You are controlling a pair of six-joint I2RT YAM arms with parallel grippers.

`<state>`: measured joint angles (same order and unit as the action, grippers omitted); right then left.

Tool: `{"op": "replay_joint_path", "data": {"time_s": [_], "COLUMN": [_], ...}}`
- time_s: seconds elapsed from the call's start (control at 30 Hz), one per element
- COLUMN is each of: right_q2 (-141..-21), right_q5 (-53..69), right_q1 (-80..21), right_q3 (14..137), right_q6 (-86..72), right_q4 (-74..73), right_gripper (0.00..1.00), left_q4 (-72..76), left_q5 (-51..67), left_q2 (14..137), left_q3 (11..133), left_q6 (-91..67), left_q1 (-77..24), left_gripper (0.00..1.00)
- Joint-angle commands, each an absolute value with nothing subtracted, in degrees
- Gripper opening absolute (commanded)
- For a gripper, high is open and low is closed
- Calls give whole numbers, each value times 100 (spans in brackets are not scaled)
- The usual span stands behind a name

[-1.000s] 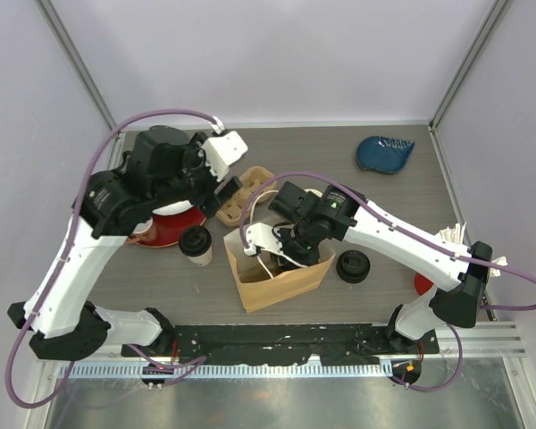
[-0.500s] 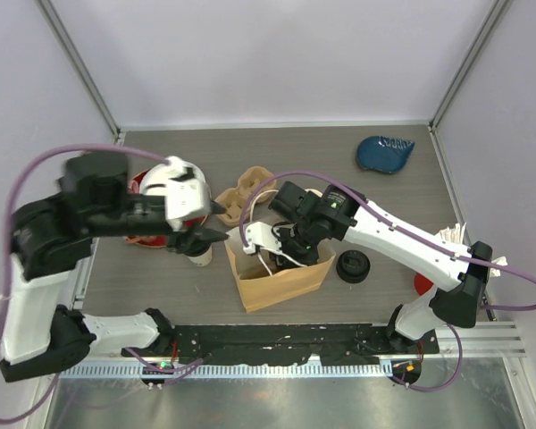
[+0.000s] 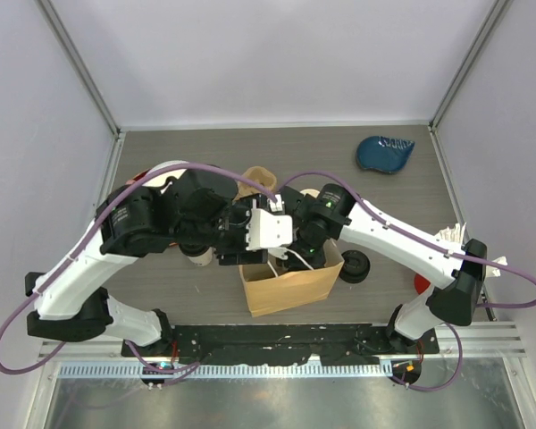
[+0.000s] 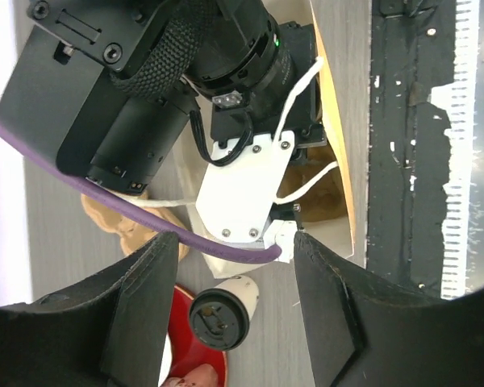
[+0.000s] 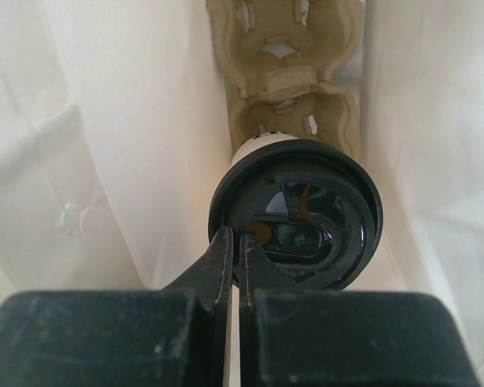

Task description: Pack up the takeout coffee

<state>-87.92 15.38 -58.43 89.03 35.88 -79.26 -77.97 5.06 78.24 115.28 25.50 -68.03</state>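
Right end effector (image 5: 234, 242) clenched at the cup (image 5: 294, 210) lid's rim — paper bag (image 5: 129, 121) walls hem you in; left end effector (image 4: 234, 322) released, your right arm (image 4: 185, 72) directly before it.

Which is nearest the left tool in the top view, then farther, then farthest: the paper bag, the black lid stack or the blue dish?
1. paper bag, right beside the left tool, front middle.
2. black lid stack, just right of the bag.
3. blue dish, back right corner.
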Motion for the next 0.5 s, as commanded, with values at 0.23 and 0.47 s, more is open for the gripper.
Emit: {"op": "replay_joint_path", "data": {"time_s": [0.23, 0.47], "right_q2": [-8780, -8719], "right_q5": [1687, 1626], "right_q1": [-5871, -5871], "right_q3": [9211, 9114], "right_q6": [3437, 3305], "right_q4": [-7304, -7207], "right_gripper": [1, 1], "left_q4": [-8155, -8166], "left_q5": [719, 1134], "left_q2": [7918, 8428], "left_q3": [12831, 12261], "left_q6": [3154, 2744], "left_q1": [-6996, -7707], "left_gripper": [67, 65]}}
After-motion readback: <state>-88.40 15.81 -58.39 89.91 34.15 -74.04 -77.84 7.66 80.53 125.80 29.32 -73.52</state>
